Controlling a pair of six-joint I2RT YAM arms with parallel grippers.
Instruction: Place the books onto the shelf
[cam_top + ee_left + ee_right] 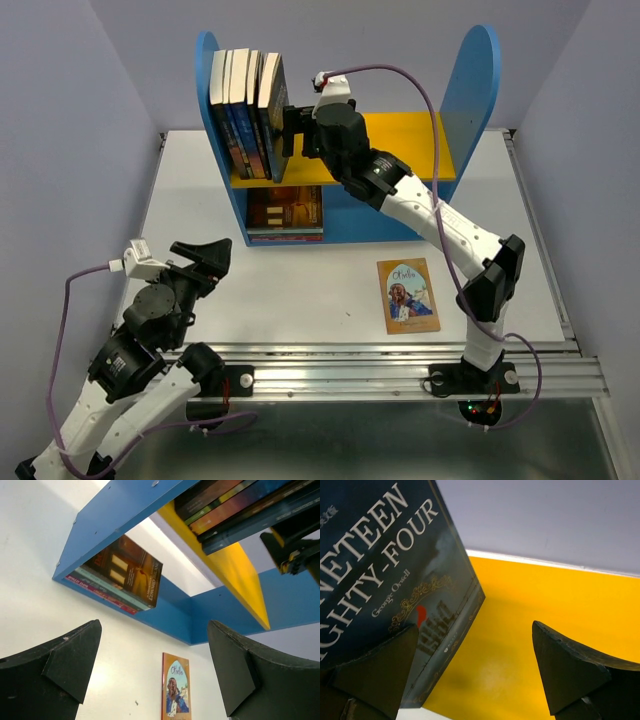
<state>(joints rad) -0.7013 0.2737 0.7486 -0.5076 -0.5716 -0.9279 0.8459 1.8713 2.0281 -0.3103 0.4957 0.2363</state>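
Now | right claw wide, beside leaning dark book | left claw wide (tan book apart)

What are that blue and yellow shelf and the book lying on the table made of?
The shelf looks like painted or laminated board: flat smooth panels, fastener heads in the blue side. The book seems a thin paperback with a printed card cover.

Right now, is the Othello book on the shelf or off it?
Off. The Othello book lies flat, cover up, on the table, in front of the shelf.
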